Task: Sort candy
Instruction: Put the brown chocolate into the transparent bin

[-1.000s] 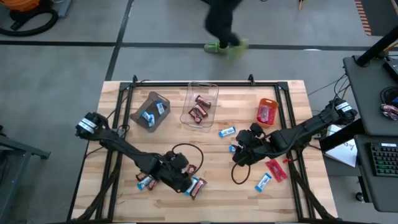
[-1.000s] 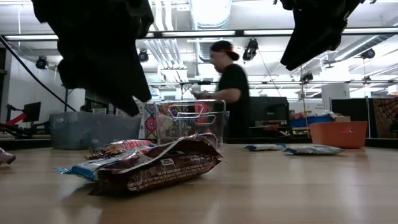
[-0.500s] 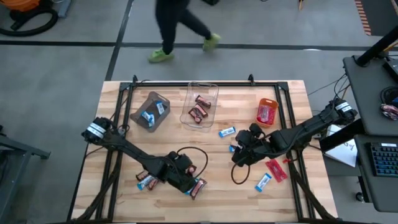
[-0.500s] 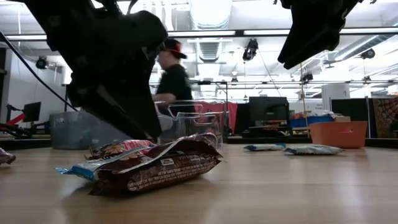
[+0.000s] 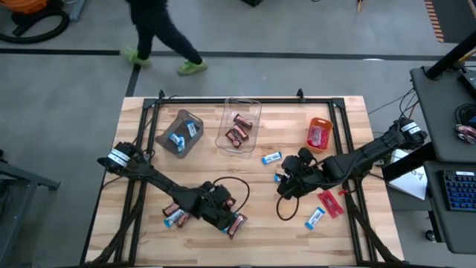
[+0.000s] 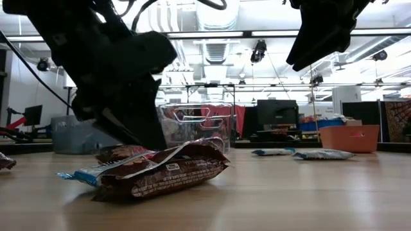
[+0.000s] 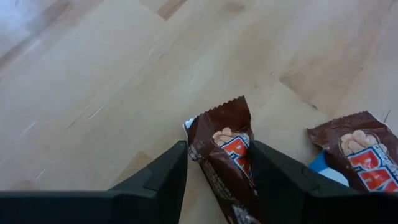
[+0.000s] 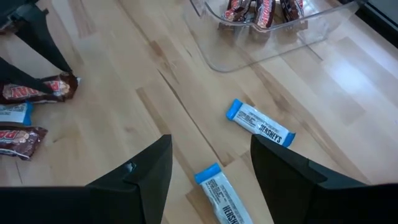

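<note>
Claw of left arm down on pale wooden tabletop at six o'clock, fingers parted, straddling dark brown wrapped candy bar; not closed on it. Probably chosen for clear plastic bin at twelve, already holding brown bars. Left arm stretched low from nine. Right claw half open, empty, hovering above blue-and-white wrapped bars near three.

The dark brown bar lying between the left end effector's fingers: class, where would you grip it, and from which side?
Grip the dark brown bar across its narrow width, at mid-length, coming straight down from above. It lies flat on the table, long and thin, so the long edges are the easiest faces to pinch. The left end effector is open and already straddles it that way.
</note>
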Tool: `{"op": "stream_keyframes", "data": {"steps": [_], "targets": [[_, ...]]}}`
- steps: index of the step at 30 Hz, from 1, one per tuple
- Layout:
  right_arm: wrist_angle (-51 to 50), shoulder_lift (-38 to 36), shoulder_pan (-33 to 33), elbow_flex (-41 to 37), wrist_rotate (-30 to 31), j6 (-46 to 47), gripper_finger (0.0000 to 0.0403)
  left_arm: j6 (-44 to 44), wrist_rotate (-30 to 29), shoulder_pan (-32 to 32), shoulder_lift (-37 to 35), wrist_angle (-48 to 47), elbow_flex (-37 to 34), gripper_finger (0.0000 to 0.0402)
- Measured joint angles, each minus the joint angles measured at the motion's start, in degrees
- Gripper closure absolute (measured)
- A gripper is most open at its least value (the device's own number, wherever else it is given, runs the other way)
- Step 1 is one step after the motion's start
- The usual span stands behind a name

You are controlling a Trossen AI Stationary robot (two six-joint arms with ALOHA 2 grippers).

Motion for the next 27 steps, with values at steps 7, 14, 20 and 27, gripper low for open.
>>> {"op": "stream_keyframes", "data": {"steps": [7, 14, 20, 27], "targets": [[0.3, 0.0, 0.0, 0.0, 0.0, 0.0, 0.0195, 2.3, -0.2, 0.2, 1.0, 0.4, 0.1, 0.0296], [1.1, 0.0, 0.0, 0.0, 0.0, 0.0, 0.0195, 5.1, -0.2, 0.5, 0.0, -0.2, 0.0, 0.0384], [1.1, 0.0, 0.0, 0.0, 0.0, 0.0, 0.0195, 10.0, 0.3, 1.1, -3.2, -1.6, -0.1, 0.0389], [1.3, 0.0, 0.0, -0.3, 0.5, 0.0, 0.0195, 23.8, 0.3, 3.3, -10.6, -2.4, -0.1, 0.0391]]}}
